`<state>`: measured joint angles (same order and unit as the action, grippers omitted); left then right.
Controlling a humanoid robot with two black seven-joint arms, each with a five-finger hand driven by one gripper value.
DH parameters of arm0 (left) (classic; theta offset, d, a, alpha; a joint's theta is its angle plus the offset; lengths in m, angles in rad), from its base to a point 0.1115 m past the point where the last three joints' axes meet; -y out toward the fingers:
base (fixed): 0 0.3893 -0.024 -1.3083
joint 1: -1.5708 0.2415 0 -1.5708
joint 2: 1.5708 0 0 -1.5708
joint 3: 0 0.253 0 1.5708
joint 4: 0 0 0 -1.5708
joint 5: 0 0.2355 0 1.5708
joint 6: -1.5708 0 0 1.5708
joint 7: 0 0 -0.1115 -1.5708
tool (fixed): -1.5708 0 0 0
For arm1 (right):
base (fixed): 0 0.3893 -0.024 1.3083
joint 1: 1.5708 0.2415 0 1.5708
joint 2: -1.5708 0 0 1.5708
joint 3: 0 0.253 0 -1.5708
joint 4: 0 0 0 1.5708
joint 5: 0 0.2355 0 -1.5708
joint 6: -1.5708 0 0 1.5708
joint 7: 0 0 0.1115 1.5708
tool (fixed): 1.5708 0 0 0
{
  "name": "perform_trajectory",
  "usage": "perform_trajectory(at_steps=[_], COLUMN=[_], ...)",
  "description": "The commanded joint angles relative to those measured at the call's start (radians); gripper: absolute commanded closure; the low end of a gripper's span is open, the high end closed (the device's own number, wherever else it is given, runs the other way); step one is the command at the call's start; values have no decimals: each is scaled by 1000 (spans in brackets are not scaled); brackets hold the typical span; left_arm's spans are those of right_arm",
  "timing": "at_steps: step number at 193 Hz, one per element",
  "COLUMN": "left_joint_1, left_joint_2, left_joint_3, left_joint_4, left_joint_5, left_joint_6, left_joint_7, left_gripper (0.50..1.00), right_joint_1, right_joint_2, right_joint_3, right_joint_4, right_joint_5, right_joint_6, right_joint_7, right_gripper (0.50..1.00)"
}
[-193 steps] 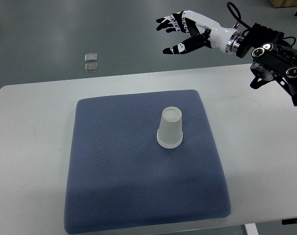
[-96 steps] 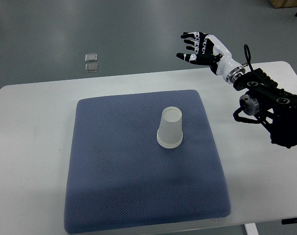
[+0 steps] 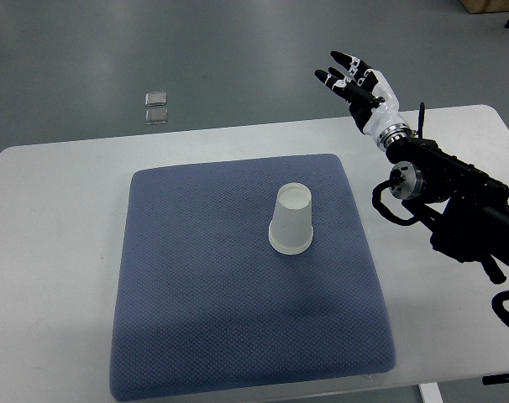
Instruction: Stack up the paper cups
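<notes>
the paper cup (image 3: 291,220) stood upside down, wide rim on the blue mat (image 3: 196,327), a little right of the mat's middle. it looked like a stack already seated, though how many cups sat nested in it could not be told from above. judged from that, the stacking step appeared done or nearly so, with the right robot hand (image 3: 358,77) off the work.

that robot hand hovered beyond the far edge of the white surface (image 3: 53,252), far right of the cup and well apart from it, fingers (image 3: 343,59) spread and pointing away, holding nothing. its dark forearm (image 3: 456,201) ran in from the right edge above the surface. the left arm did not show.

if another cup was to be added, the next move would call for fetching one from out of view, since no loose cup lay on the mat or surface.

two small clear squares (image 3: 156,107) lay on the floor (image 3: 154,42) at far left, clear of any path. nothing stood between robot hand and cup.
</notes>
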<state>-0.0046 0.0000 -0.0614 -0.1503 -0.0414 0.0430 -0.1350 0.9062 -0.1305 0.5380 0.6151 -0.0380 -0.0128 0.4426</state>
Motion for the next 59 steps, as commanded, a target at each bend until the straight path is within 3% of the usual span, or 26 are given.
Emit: perform_trajectory(at_steps=[1, 59], left_joint_1=[0, 0], left_joint_2=[0, 0], left_joint_3=[0, 0], left_joint_4=[0, 0], left_joint_5=[0, 0], left_joint_6=[0, 0], left_joint_7=[0, 0], left_gripper=[500, 500], right_joint_1=[-3, -29], right_joint_2=[2, 3], right_joint_3=[0, 8], right_joint_4=[0, 0], right_joint_5=[-2, 9], right_joint_6=[-4, -6], right_joint_7=[2, 42], right_gripper=[587, 587])
